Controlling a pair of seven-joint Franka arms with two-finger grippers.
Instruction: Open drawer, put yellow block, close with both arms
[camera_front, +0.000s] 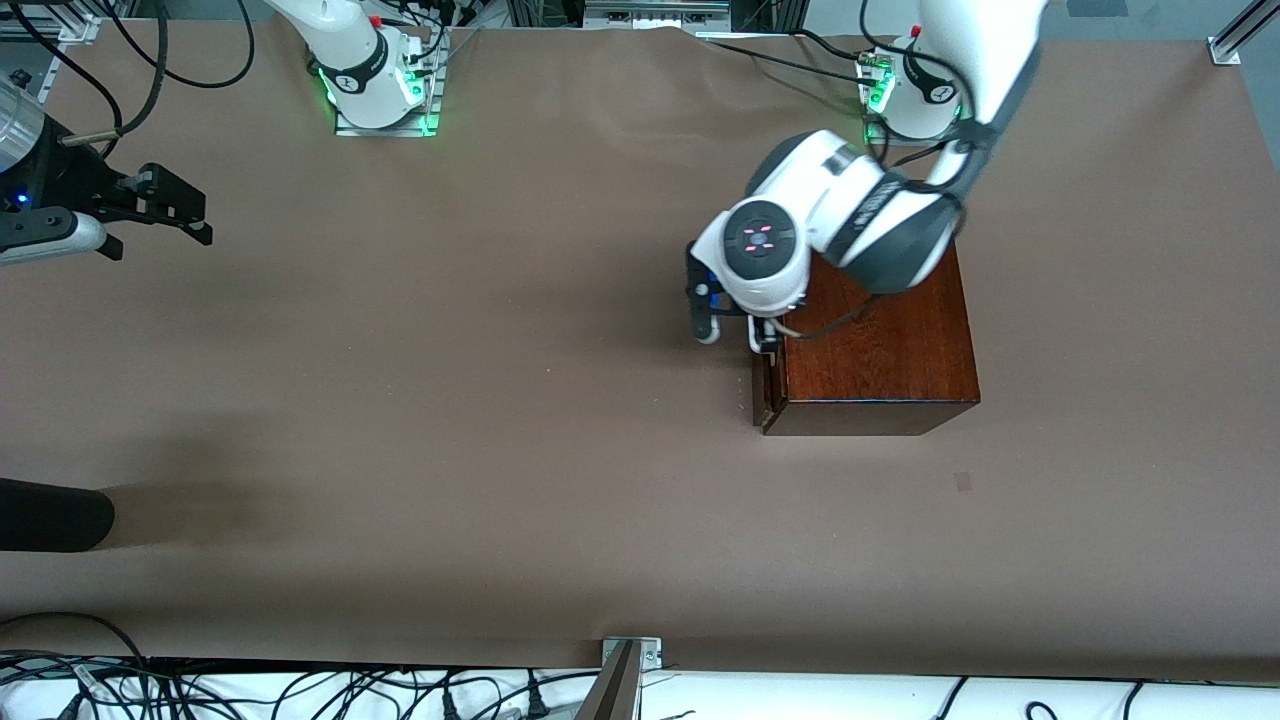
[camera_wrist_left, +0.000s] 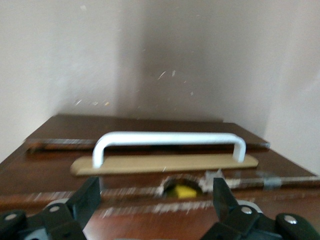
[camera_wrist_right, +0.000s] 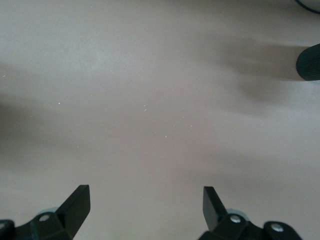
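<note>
The mahogany box (camera_front: 880, 360) stands toward the left arm's end of the table. Its drawer (camera_front: 762, 395) faces the right arm's end and sits almost flush with the box. The left wrist view shows the drawer's dark front (camera_wrist_left: 45, 170) and white bar handle (camera_wrist_left: 167, 141). A bit of the yellow block (camera_wrist_left: 181, 190) shows through a small arched gap beside the front. My left gripper (camera_front: 735, 335) (camera_wrist_left: 156, 200) hangs open in front of the drawer, apart from the handle and holding nothing. My right gripper (camera_front: 190, 225) (camera_wrist_right: 145, 200) waits open over bare table at the right arm's end.
A dark rounded object (camera_front: 50, 515) (camera_wrist_right: 310, 62) pokes in over the table's edge at the right arm's end, nearer the front camera. Brown table cover (camera_front: 450, 400) spreads between the two arms. Cables (camera_front: 300, 690) lie along the near edge.
</note>
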